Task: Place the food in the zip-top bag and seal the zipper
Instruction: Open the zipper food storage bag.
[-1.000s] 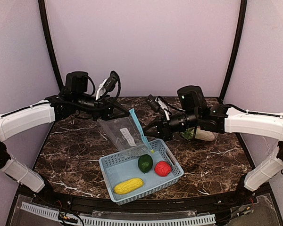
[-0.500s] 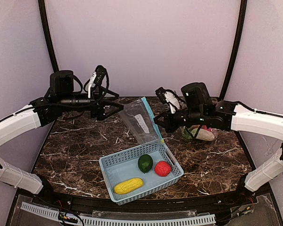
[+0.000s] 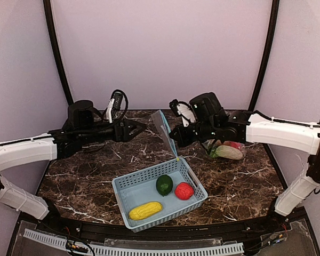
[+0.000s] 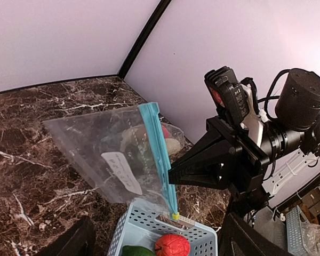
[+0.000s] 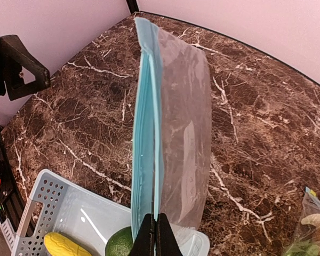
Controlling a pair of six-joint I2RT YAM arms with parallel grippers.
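The right gripper (image 5: 154, 234) pinches the zip-top bag (image 5: 176, 117) by its blue zipper edge, above the basket (image 3: 127, 188) — corn (image 3: 145, 210), green fruit (image 3: 164, 184) and red fruit (image 3: 184, 190) lie in it. The left gripper (image 3: 141, 128) gapes wide (holding nothing), apart from the bag.

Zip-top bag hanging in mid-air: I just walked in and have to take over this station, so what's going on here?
The right tool is shut on the blue zipper edge of the clear zip-top bag, holding it up above the light blue basket. The left tool is open, left of the bag and not touching it. The bag looks empty; the yellow corn, dark green fruit and red fruit lie in the basket.
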